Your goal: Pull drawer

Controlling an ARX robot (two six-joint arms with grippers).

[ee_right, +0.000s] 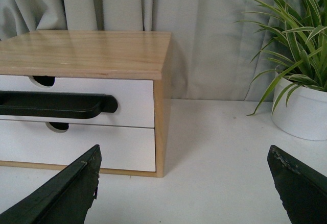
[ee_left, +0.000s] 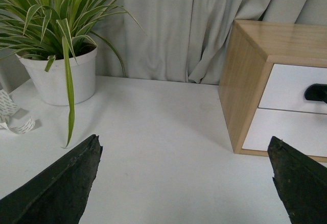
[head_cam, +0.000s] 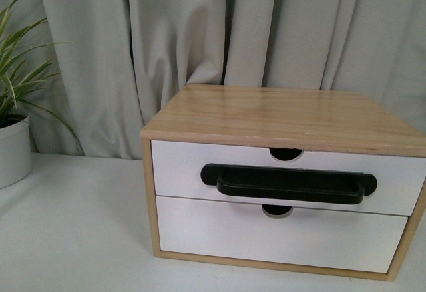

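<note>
A light wood cabinet [head_cam: 279, 109] stands on the white table. Its upper drawer [head_cam: 180, 165] has a white front, a long black bar handle [head_cam: 289, 184] and a half-round notch [head_cam: 286, 153] in its top edge; it sits flush, shut. Below it is a plain white drawer front [head_cam: 213, 229] without a handle. Neither arm shows in the front view. My left gripper [ee_left: 186, 147] is open over bare table, left of the cabinet [ee_left: 250, 81]. My right gripper [ee_right: 184, 155] is open, off the cabinet's right corner, with the handle [ee_right: 56, 105] in sight.
A potted spider plant in a white pot [head_cam: 13, 149] stands at the table's left [ee_left: 59, 76]. Another white-potted plant [ee_right: 301, 112] stands to the cabinet's right. A roll of tape [ee_left: 13, 114] lies by the left pot. Grey curtains [head_cam: 200, 32] hang behind.
</note>
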